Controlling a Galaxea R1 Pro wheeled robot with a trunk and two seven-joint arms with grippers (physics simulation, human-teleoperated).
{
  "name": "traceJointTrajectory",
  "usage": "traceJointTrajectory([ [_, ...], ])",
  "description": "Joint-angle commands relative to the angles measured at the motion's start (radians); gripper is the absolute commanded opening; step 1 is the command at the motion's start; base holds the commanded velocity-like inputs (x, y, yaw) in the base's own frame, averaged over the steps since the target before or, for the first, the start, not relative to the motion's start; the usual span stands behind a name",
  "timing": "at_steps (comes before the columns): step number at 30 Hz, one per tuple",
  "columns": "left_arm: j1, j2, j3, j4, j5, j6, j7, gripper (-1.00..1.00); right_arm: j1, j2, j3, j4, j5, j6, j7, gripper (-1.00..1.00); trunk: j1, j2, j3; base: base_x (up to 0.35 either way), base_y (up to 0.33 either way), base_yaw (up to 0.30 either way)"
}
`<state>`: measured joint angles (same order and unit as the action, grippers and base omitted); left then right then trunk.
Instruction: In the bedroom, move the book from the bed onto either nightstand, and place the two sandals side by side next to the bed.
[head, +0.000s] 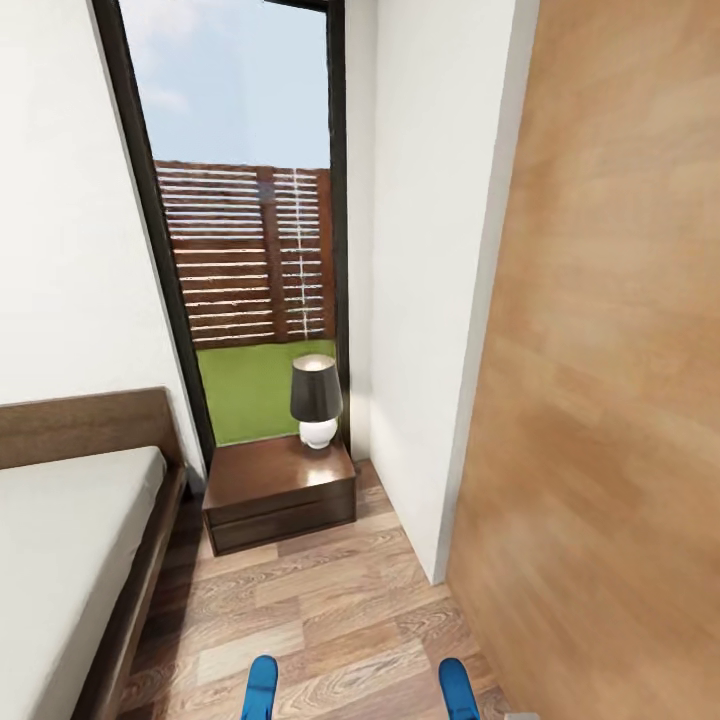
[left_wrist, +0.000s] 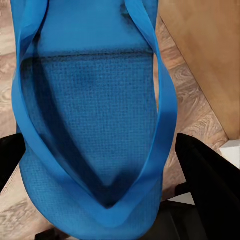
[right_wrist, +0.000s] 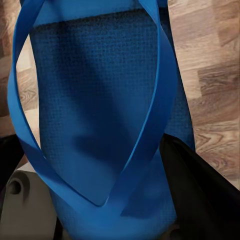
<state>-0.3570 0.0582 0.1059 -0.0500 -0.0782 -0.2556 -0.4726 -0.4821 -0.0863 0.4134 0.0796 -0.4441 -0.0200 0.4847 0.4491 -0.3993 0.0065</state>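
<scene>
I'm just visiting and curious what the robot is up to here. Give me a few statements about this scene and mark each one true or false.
1. A lamp with a dark shade stands on the nightstand. True.
2. The book lies on the nightstand beside the lamp. False: the lamp is the one thing on its top.
3. The left gripper is shut on a blue sandal. True.
4. The sandal at the right gripper is red. False: it is bright blue as well.
5. The bed is to the robot's right. False: it is at its left, with the nightstand next to it.
</scene>
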Motion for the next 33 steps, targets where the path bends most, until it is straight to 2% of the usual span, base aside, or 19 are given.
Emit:
traceJointTrajectory([
  [1,0.000,0.000,0.009,0.001,-0.008,-0.004,-0.003,-1.00,-0.001,0.000,0.008,0.003,-0.012,-0.001,0.005,-1.00,0.001,-0.001,0.000,0.327,0.000,0.000],
  [33,0.000,0.000,0.009,0.001,-0.008,-0.004,-0.003,-1.00,-0.001,0.000,0.008,0.003,-0.012,-0.003,0.005,-1.00,0.001,-0.001,0.000,0.320,0.000,0.013],
])
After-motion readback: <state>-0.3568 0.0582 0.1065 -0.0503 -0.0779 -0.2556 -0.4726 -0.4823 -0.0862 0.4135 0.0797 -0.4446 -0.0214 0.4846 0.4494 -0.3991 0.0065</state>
